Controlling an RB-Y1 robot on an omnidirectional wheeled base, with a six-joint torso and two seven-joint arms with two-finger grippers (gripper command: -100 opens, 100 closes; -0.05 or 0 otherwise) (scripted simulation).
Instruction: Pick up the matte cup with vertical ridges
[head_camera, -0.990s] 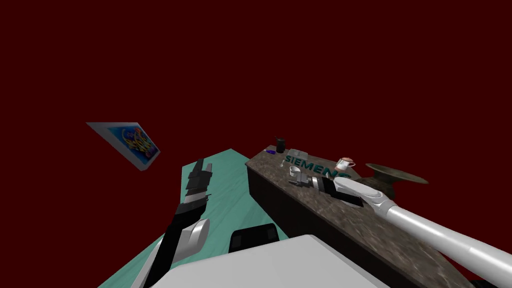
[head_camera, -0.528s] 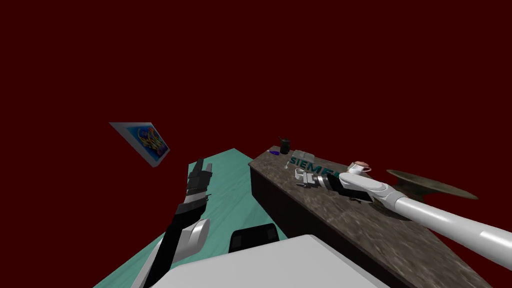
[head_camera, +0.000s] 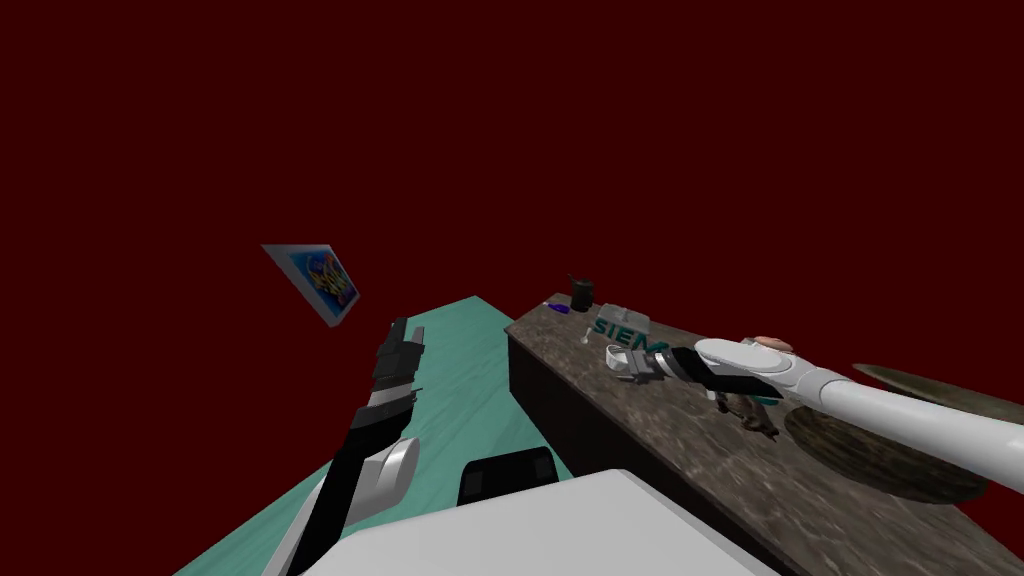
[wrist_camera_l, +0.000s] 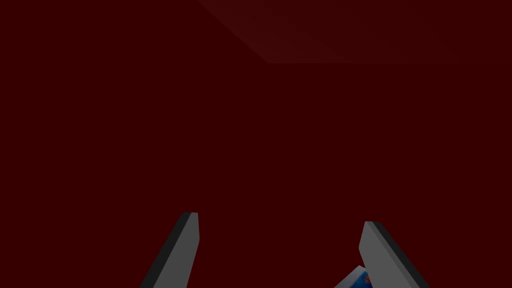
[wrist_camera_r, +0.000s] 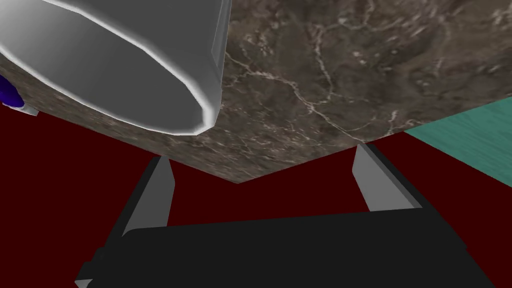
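I read this as a home kitchen. Stone-look counter (head_camera: 700, 470) carrying a unit (head_camera: 618, 326) lettered SIEM; framed picture (head_camera: 322, 278) on dark red wall (head_camera: 500, 120).

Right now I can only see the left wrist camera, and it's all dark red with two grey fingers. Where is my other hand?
Observer: Your right gripper is stretched out over a brown marbled counter, pointing toward one of its corners.
Operator: Is it holding anything?
Observer: No. Its fingers stand open with nothing between them.
Operator: Is a cup close?
Observer: Yes, a pale grey cup is close ahead, off to one finger's side, not in the gap.
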